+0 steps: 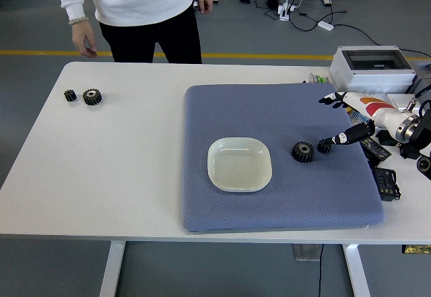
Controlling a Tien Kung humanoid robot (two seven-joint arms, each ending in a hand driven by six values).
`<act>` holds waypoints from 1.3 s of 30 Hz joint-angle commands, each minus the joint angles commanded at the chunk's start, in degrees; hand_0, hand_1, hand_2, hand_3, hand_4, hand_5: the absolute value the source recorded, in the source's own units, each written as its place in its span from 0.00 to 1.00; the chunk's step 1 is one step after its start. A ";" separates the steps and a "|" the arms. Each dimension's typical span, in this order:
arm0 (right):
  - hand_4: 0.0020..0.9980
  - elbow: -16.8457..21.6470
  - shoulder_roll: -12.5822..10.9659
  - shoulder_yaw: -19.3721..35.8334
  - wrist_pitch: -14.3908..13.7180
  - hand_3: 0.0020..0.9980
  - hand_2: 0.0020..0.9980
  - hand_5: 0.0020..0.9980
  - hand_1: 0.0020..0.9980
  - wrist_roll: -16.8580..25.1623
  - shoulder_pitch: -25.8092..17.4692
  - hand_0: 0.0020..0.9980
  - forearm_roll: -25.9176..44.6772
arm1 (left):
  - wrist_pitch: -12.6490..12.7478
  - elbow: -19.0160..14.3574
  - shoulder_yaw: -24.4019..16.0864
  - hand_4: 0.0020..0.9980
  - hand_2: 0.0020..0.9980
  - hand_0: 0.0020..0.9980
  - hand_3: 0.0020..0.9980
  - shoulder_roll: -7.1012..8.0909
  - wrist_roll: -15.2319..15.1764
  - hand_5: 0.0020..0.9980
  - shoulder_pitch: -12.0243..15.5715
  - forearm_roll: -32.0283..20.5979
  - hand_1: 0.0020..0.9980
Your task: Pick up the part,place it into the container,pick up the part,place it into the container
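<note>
Right hand (350, 118) is reaching in from the right edge over the blue-grey mat (283, 203), fingers spread and grasping nothing; one dark fingertip is lying just beside the small black gear (324, 147), contact unclear. Large black gear (302, 151) is sitting just left of the small one, both on the mat. White square dish (239, 164) is resting on the mat left of the gears, nothing in it. Second pair of gears, small (70, 95) and large (92, 96), is lying on the white table (108, 176) near the far left corner. Grey electrical box (372, 68) is standing at the far right, black clutter (385, 179) below it. Person (135, 1) in a white top is standing at the far side, hands hanging off the table.
</note>
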 joint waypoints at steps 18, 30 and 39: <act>0.94 -15.37 7.24 -12.09 -5.25 0.65 0.73 0.12 0.64 1.40 3.35 0.48 -0.46 | -0.24 0.00 -1.62 0.76 0.77 0.75 0.62 -0.15 0.23 0.70 -1.44 1.30 0.73; 0.91 -15.28 7.69 -12.41 -6.07 0.62 0.71 0.10 0.59 1.57 1.99 0.41 1.10 | -0.25 0.00 -1.78 0.76 0.76 0.75 0.62 0.00 0.40 0.71 -1.61 1.85 0.72; 0.89 -15.33 8.66 -12.17 -5.99 0.60 0.71 0.10 0.58 1.61 2.65 0.42 2.30 | -0.16 0.00 -1.81 0.77 0.76 0.74 0.62 0.11 0.48 0.71 -1.76 2.16 0.72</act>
